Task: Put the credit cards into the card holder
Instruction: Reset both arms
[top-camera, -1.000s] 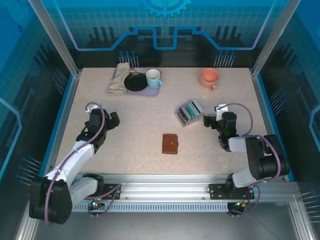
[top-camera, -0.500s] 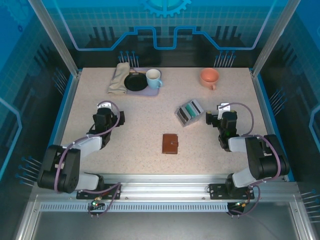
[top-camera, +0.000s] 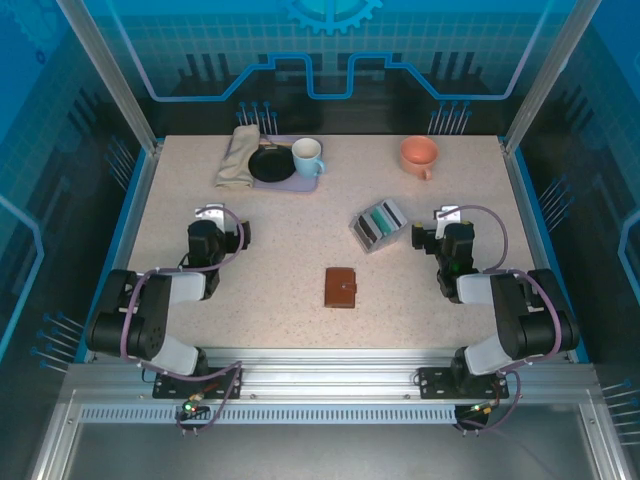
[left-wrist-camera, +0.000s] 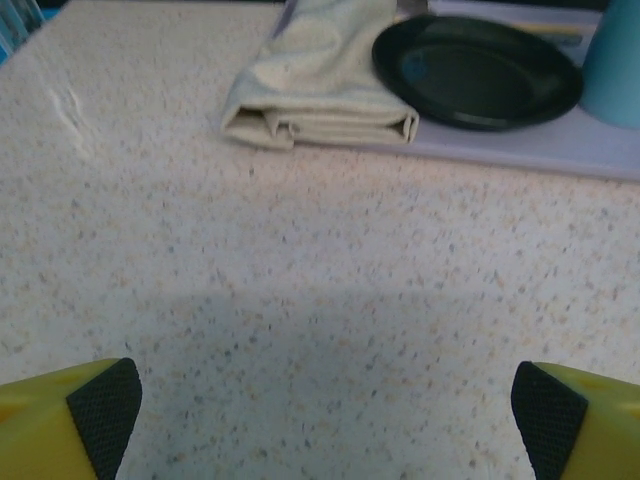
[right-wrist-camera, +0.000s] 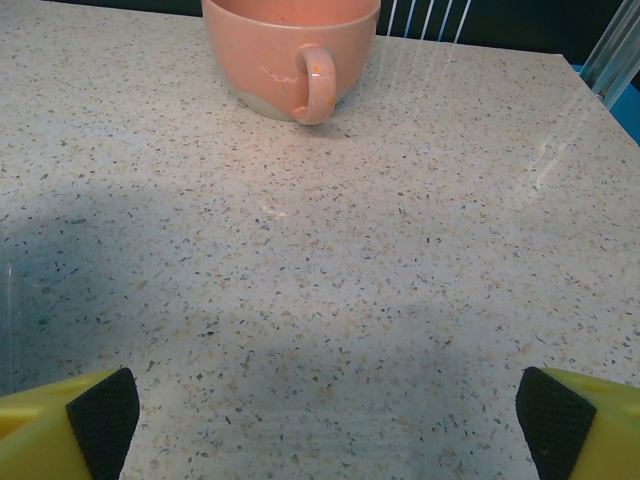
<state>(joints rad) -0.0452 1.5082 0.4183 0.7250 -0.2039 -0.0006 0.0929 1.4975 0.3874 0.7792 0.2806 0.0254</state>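
Here, both claws hang open over the speckled bench (top-camera: 280, 260).
Left claw (left-wrist-camera: 325, 415) and right claw (right-wrist-camera: 328, 420) hold nothing; a grey tray (top-camera: 362, 234) sits beyond the shut brown card holder (top-camera: 340, 287) lying mid-bench, with teal and white credit cards (top-camera: 382, 221) inside the tray.

Brown card holder (top-camera: 340, 287) closed, lying flat; credit cards (top-camera: 380, 221) in grey tray (top-camera: 360, 237) beyond.

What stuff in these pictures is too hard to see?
Top view: the card holder is shut, so its inside is hidden.
Top view: the credit cards in the grey tray are too small to count.
Left wrist view: the right edge cuts off the blue cup.
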